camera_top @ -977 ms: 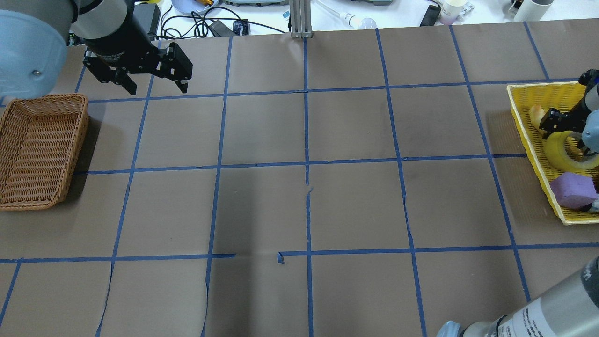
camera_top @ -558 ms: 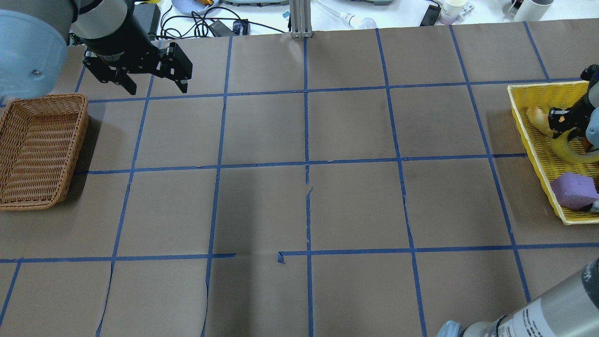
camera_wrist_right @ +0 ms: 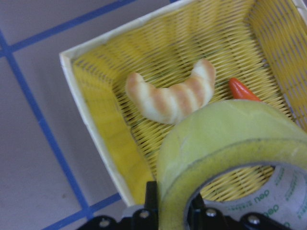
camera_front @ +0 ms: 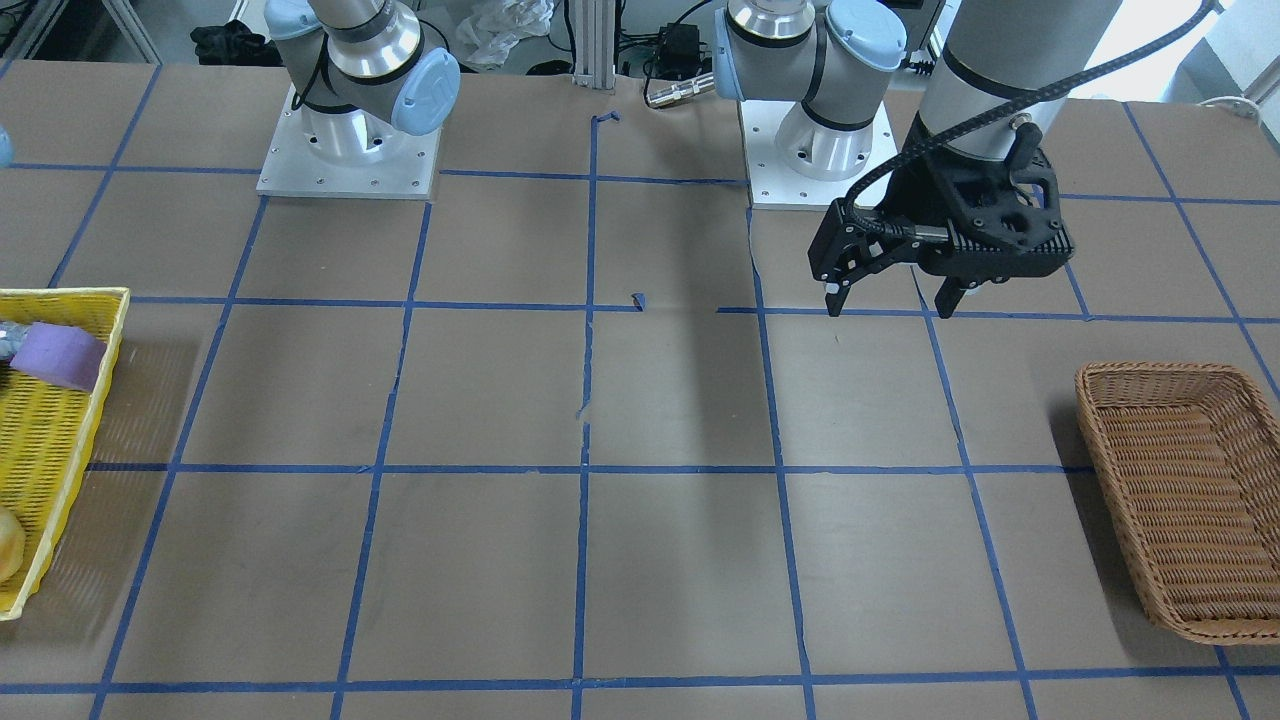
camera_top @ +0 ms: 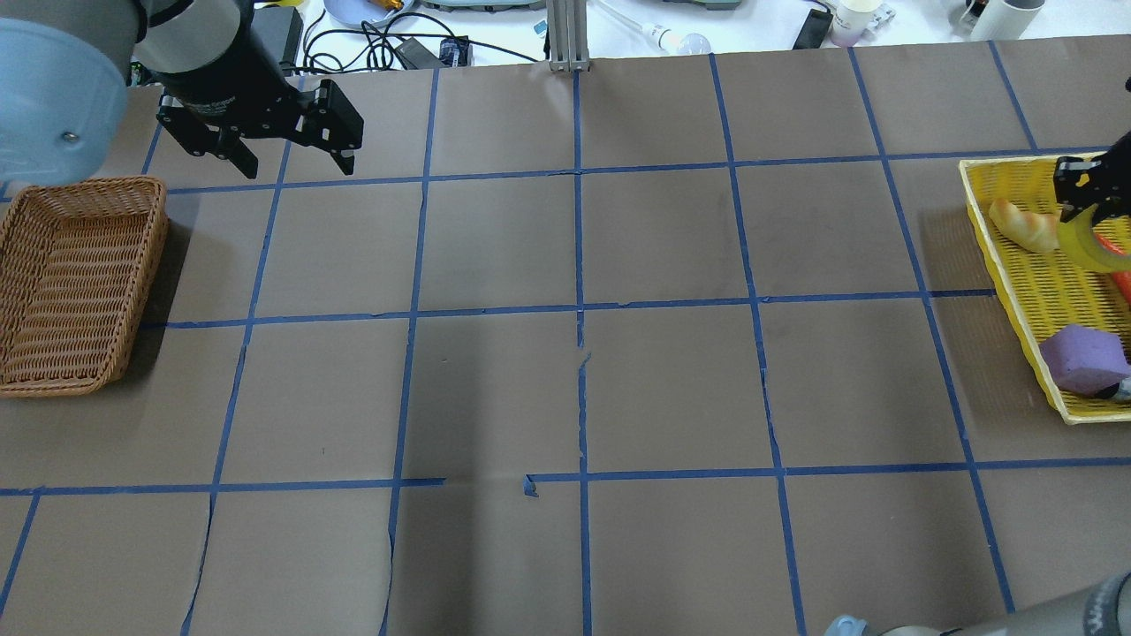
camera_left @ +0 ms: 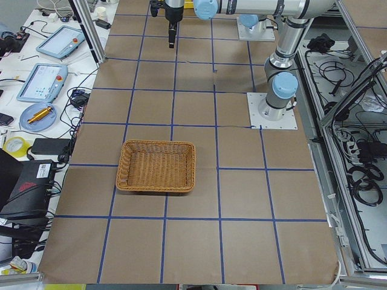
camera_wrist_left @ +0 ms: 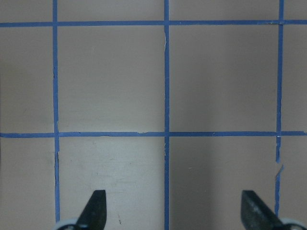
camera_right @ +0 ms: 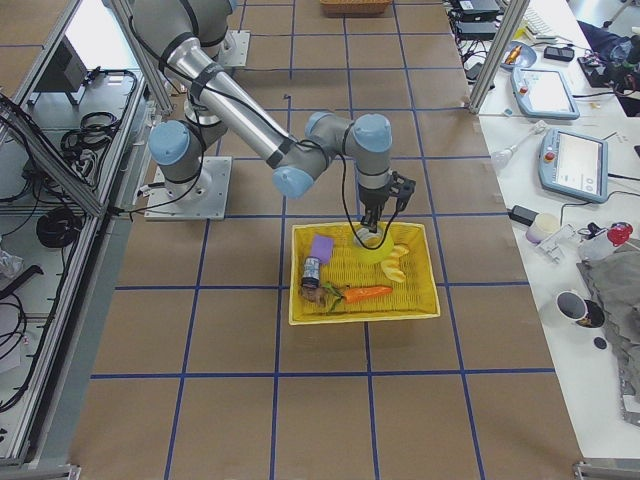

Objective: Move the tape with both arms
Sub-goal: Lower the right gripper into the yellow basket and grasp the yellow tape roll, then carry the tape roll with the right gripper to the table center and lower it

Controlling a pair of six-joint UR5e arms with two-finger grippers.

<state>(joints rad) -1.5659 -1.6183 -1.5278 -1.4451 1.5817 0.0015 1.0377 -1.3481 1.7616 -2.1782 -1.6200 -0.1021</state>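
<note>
Left claw [camera_front: 888, 300] is released, fingers spread, nothing in it, over the left half of the table [camera_front: 680, 580]. Front view also has the wicker basket [camera_front: 1160, 370] at the left end and the yellow basket [camera_front: 70, 297] at the right end with a purple block [camera_front: 55, 355]. Right claw and tape are out of frame.

Overhead: right claw [camera_top: 1082, 210] is clenched on the tape [camera_top: 1089, 249], above the yellow basket at the right edge, far half. The croissant [camera_top: 1020, 225] is just beside it and the carrot [camera_top: 1122, 284] is near.

Right wrist: the tape fills the lower right, its wall pinched between the fingers [camera_wrist_right: 151, 203] and held above the basket floor. Croissant and carrot lie below it, apart.

Progress, my read: the pick is done, early stage. Left to do is the carry toward the table middle, the handover to the left claw, and a drop, likely in the wicker basket.

Left wrist: both fingertips are wide apart, with only table between them. The surface is brown paper with a blue grid [camera_wrist_left: 166, 96], seams torn in places.

Exterior right: the tape hangs over the yellow basket. A bench with pendants [camera_right: 575, 165] and cups runs along the far edge.

Exterior left: the wicker basket sits near the left end. Same bench, with cables; a cable tray runs behind the robot.
</note>
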